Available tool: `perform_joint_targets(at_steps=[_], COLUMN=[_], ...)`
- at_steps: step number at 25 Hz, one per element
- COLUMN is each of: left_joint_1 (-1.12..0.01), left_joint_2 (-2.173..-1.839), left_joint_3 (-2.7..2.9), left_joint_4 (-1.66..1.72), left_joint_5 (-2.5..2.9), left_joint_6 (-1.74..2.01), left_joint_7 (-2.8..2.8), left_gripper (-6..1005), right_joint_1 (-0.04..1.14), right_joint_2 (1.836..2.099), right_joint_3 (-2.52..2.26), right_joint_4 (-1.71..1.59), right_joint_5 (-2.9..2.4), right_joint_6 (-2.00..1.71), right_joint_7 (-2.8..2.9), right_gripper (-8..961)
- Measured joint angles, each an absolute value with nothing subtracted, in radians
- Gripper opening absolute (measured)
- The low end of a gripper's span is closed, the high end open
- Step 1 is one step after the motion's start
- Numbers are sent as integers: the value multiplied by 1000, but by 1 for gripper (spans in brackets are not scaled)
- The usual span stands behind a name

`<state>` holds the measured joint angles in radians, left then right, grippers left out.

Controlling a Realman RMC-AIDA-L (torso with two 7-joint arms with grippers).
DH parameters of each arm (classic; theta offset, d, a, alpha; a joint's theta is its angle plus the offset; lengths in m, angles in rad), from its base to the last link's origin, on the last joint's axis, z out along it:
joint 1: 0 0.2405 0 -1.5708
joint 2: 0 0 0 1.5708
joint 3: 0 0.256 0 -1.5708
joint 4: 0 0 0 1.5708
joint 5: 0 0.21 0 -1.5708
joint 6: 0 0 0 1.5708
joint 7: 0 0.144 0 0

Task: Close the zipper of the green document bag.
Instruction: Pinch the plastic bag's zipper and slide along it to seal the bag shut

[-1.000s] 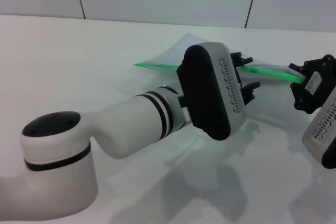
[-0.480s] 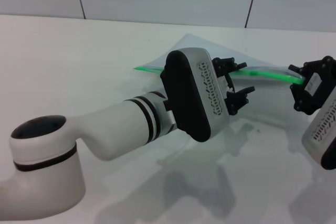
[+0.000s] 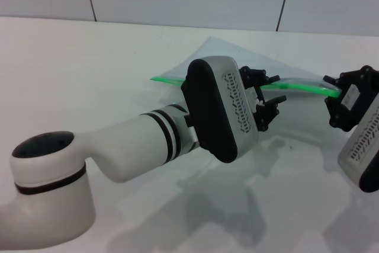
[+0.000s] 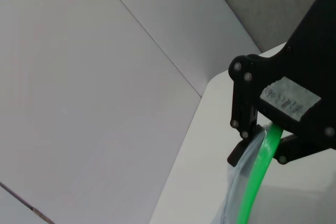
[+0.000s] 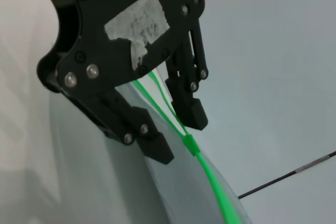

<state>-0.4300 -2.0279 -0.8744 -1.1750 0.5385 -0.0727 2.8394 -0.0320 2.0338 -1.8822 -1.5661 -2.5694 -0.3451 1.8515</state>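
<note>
Filling the near foreground of the head view, the left arm reaches across the white table point(image 3: 89, 87) and ends in the left gripper point(image 3: 267, 94), whose black fingers stand apart on either side of the zipper point(image 3: 299, 86), not clenched on it. The green document bag point(image 3: 222, 51) lies just behind that gripper, one pale corner lifted off the table, its green edge running from beside the left wrist housing toward the right gripper point(image 3: 339, 93) at the far right edge. From the head view you can tell that the right gripper's fingers are closed on the strip.

The left wrist view shows the same hold from closer: the right gripper point(image 4: 262, 140) clamped on the end of the zipper point(image 4: 257, 182), with the bag's clear film point(image 4: 236, 192) hanging beside it.

The right wrist view adds the opposite detail: the left gripper point(image 5: 176, 132) seen close, fingers parted, with the zipper's two tracks still split between them and joining at the small green slider point(image 5: 190, 145), which sits just clear of the fingertips point(image 5: 193, 114). Beyond the slider the strip runs on as one closed line.
</note>
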Motion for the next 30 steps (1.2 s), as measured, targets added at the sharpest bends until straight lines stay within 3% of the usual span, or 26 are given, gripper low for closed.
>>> perform_joint_targets(at_steps=[6,17,30], left_joint_1=[-427,-425,-432], left_joint_2=[-2028,-2028,-2029], left_joint_3=[-879,-885,-880], left_joint_4=[-1178,-1180,-1183], left_joint_5=[538,549,549], left_joint_6=[-74,-75,-75], left_joint_7=[2839,2839,2839], left_gripper=[286,283,194], right_joint_1=[-32,-32,-32], right_joint_2=[2034,2034,2034], right_joint_3=[-1890,-1894,-1895], right_joint_4=[-1569,-1577,-1577], right_joint_5=[-2569,-2569,-2569], right_joint_6=[-345,-343,-344], right_joint_7=[1851,1852,1852], right_gripper=[50,50,50])
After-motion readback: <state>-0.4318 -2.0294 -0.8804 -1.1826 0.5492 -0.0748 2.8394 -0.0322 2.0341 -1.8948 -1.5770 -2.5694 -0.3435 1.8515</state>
